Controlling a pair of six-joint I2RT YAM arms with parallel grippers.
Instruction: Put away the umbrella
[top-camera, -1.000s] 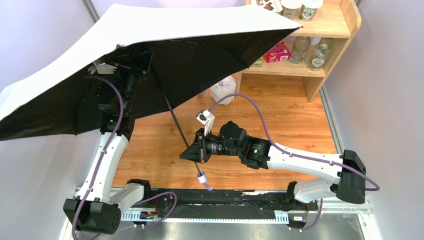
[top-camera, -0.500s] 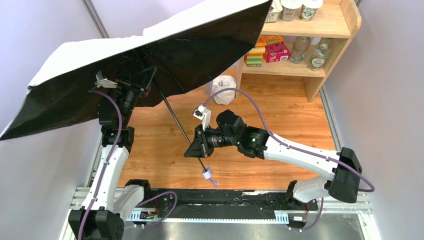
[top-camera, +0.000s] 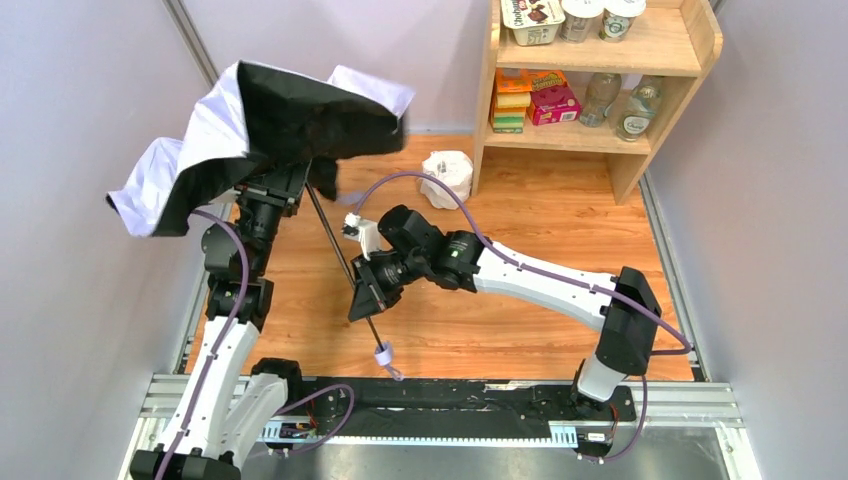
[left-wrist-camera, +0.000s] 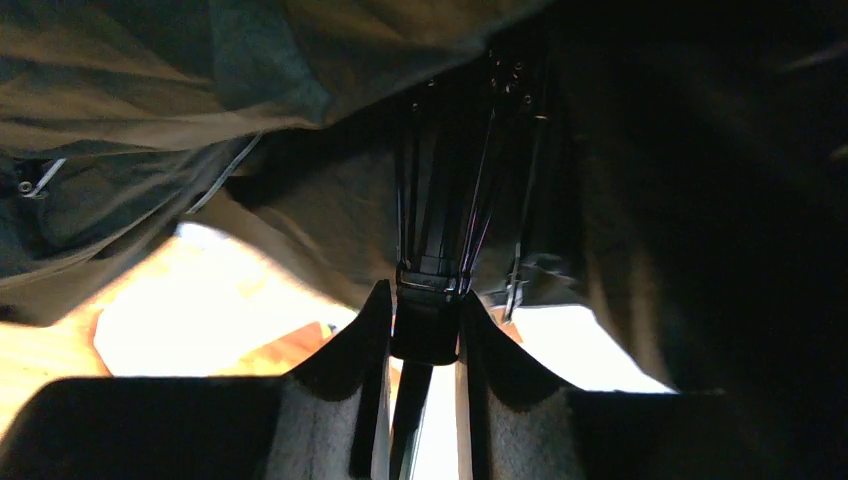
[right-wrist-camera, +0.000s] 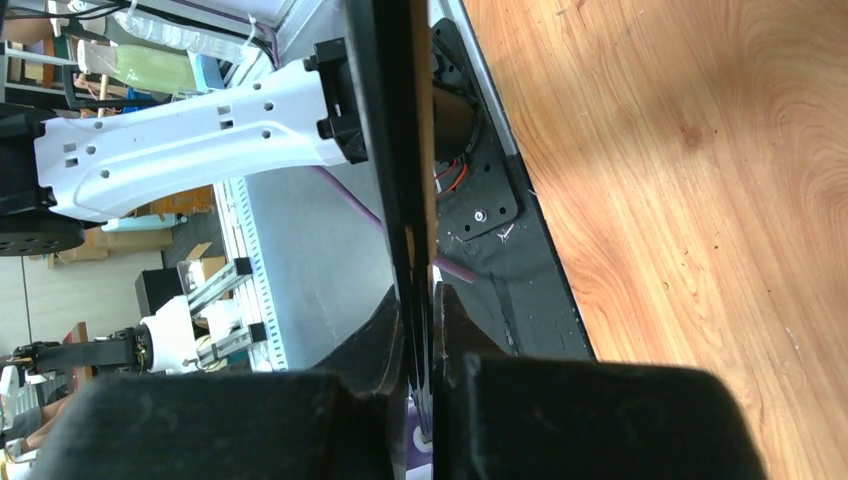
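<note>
One folding umbrella (top-camera: 270, 120), pale on top and black beneath, at ten o'clock. Two white-and-black robot arms (top-camera: 226, 340) (top-camera: 540, 284) — one at seven, one at four. One light wooden shelf (top-camera: 700, 50) at one o'clock — three white tubs (top-camera: 581, 15) on top, two clear bottles (top-camera: 600, 97) lower down. One white plastic-wrapped lump (top-camera: 447, 175) at twelve.

Back left above the table (top-camera: 560, 225), umbrella (top-camera: 270, 115); back right, shelf unit (top-camera: 700, 45); wrapped lump (top-camera: 447, 176) between.

Likely lab: partition walls (top-camera: 80, 120), stocked shelf (top-camera: 665, 45).
</note>
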